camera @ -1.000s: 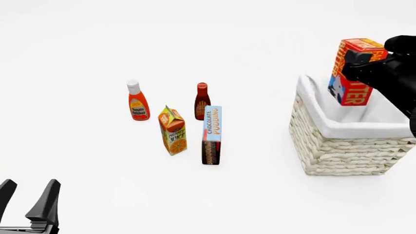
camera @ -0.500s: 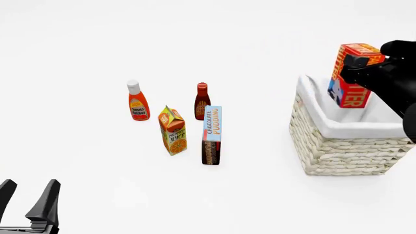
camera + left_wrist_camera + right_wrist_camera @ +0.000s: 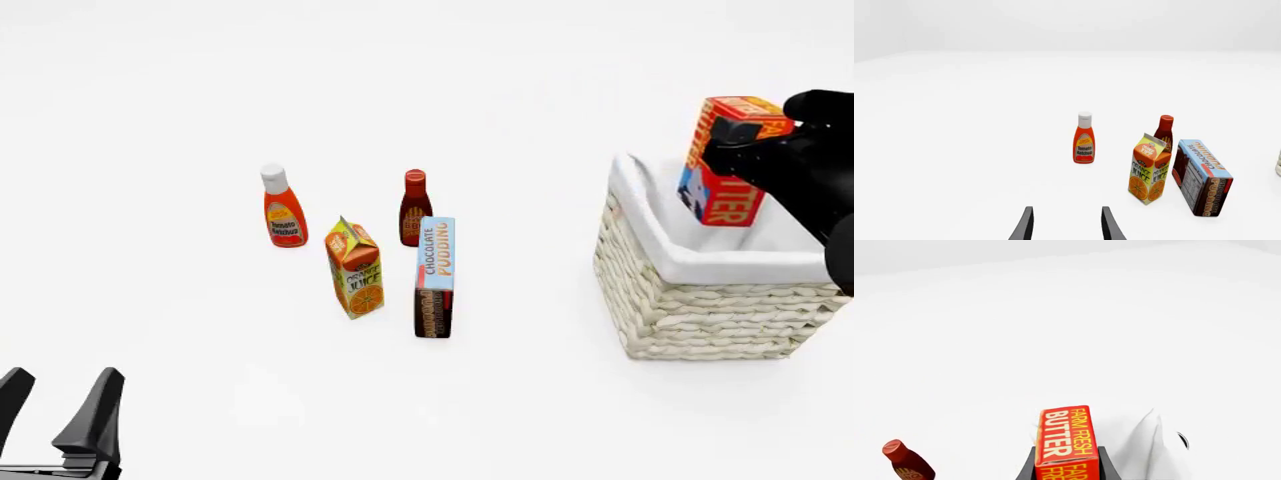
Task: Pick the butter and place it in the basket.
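Note:
The butter (image 3: 722, 160), a red-and-orange carton with white lettering, hangs tilted above the basket (image 3: 707, 300), a cream woven one with a white liner. My right gripper (image 3: 742, 135) is shut on the carton, reaching in from the right. In the right wrist view the butter (image 3: 1066, 440) stands clamped between the two dark fingers, with a fold of the white liner (image 3: 1147, 445) beside it. My left gripper (image 3: 60, 405) sits low at the front left corner, open and holding nothing; its fingertips (image 3: 1026, 225) show apart in the left wrist view.
A ketchup bottle (image 3: 280, 207), a dark red sauce bottle (image 3: 415, 207), an orange juice carton (image 3: 355, 268) and a chocolate pudding box (image 3: 434, 277) stand grouped mid-table, left of the basket. The same group shows in the left wrist view around the juice carton (image 3: 1149, 168).
The right gripper has carried the butter slightly down over the basket, turning it a little. The left gripper has stayed still.

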Controlling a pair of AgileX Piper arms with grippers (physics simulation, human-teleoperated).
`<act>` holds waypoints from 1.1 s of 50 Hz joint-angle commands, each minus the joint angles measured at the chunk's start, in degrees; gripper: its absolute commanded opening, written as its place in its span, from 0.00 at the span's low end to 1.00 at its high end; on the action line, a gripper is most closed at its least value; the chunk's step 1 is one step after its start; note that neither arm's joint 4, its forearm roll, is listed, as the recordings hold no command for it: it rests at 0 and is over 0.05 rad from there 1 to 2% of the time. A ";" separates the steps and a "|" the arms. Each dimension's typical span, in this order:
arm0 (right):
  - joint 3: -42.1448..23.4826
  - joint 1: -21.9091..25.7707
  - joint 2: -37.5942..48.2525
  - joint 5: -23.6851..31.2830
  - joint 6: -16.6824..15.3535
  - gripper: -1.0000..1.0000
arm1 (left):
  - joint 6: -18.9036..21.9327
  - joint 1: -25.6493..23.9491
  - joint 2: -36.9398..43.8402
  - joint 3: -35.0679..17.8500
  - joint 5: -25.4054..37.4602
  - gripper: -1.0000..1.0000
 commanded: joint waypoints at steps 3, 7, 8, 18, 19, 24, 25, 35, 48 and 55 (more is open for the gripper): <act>-0.67 -0.59 0.03 -0.86 1.08 0.00 | 0.00 0.00 0.00 0.00 0.00 1.00; -0.28 -0.80 0.08 -1.10 1.18 0.00 | 0.00 0.00 0.00 0.00 0.00 1.00; -0.22 -0.88 0.09 -1.20 1.20 0.00 | 0.00 0.00 0.00 0.00 0.00 1.00; 0.18 -1.05 1.03 -1.97 1.44 0.00 | 0.00 0.00 0.00 0.00 0.00 1.00; 0.25 -1.04 1.16 -2.09 1.39 0.00 | 0.00 0.00 0.00 0.00 0.00 1.00; 0.34 -1.17 1.75 -2.44 1.55 0.00 | 0.00 0.00 0.00 0.00 0.00 1.00; 0.41 -1.23 1.89 -2.60 1.47 0.00 | 0.00 0.00 0.00 0.00 0.00 1.00; 0.37 -1.35 2.39 -2.78 1.67 0.00 | 0.00 0.00 0.00 0.00 0.00 1.00; 0.49 -1.86 3.37 -3.60 1.76 0.00 | 0.00 0.00 0.00 0.00 0.00 1.00; 0.46 -2.20 3.95 -3.91 1.64 0.00 | 0.00 0.00 0.00 0.00 0.00 1.00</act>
